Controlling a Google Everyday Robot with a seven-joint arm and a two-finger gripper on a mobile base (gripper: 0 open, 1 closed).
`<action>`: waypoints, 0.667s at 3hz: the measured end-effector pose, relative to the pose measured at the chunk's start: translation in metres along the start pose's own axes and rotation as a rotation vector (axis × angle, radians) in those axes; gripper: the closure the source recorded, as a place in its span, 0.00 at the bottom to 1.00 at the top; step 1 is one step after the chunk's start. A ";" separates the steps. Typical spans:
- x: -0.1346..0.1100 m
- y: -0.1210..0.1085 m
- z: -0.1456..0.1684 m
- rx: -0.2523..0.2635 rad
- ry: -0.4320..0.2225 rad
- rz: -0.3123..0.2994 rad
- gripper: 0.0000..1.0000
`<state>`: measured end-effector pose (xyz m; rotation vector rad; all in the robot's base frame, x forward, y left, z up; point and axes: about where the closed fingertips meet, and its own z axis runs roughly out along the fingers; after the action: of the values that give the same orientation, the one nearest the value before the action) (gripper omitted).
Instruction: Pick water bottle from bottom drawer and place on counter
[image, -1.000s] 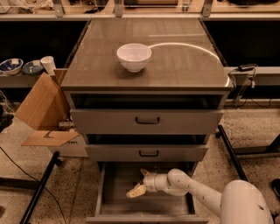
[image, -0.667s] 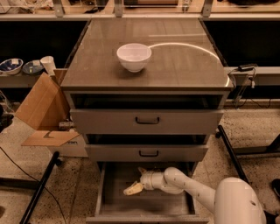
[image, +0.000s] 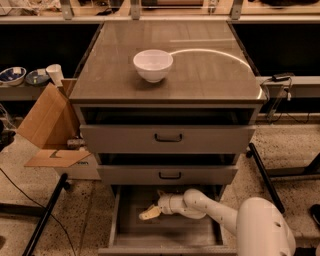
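The bottom drawer (image: 167, 235) is pulled out, with a plain grey inside. My gripper (image: 152, 207) reaches into it from the right, low over the drawer floor at its left-middle. It looks open, with one beige finger (image: 148, 214) pointing left and the other up towards the back. It holds nothing. The water bottle is not in view; the back of the drawer is hidden under the middle drawer front. The glossy grey-brown counter (image: 210, 75) tops the cabinet.
A white bowl (image: 153, 65) stands on the counter. The top drawer (image: 167, 137) and middle drawer (image: 169, 174) stand slightly open above my arm. An open cardboard box (image: 47, 127) sits left of the cabinet, with a black stand leg (image: 45, 215) in front of it.
My gripper has moved slightly to the left and a little deeper inside the bottom drawer. Nothing else has moved.
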<state>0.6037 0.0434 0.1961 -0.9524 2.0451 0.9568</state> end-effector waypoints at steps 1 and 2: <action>0.001 -0.008 0.005 0.020 0.032 0.021 0.00; 0.005 -0.014 0.006 0.040 0.054 0.046 0.00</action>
<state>0.6145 0.0403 0.1844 -0.9235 2.1314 0.9197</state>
